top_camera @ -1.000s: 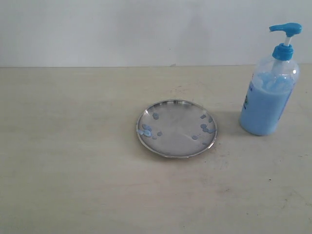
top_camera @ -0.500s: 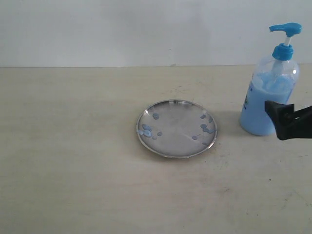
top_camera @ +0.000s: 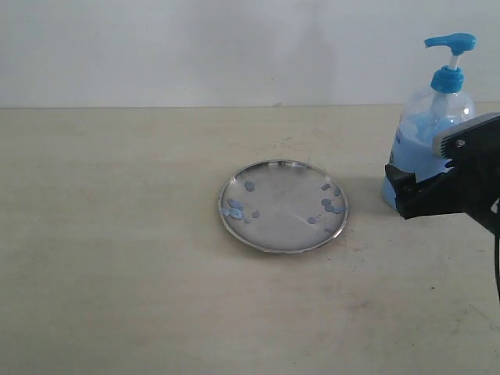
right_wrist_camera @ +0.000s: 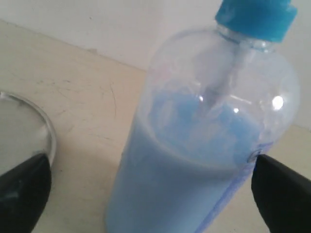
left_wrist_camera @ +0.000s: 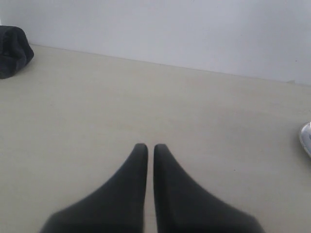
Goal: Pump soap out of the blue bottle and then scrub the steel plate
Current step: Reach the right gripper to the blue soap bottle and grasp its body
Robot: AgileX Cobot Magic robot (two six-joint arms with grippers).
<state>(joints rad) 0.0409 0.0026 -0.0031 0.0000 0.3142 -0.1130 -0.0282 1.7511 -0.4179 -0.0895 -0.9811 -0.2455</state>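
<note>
Black right claw level, spread wide astride the blue bottle, left claw clenched above table

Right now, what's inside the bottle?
Blue soap fills most of the bottle, a white tube dipping in. The right gripper covers its lower part in the exterior view.

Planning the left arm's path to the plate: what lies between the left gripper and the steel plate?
Only bare table, seen in the left wrist view, lies between the left gripper and the steel plate, whose rim just shows.
</note>
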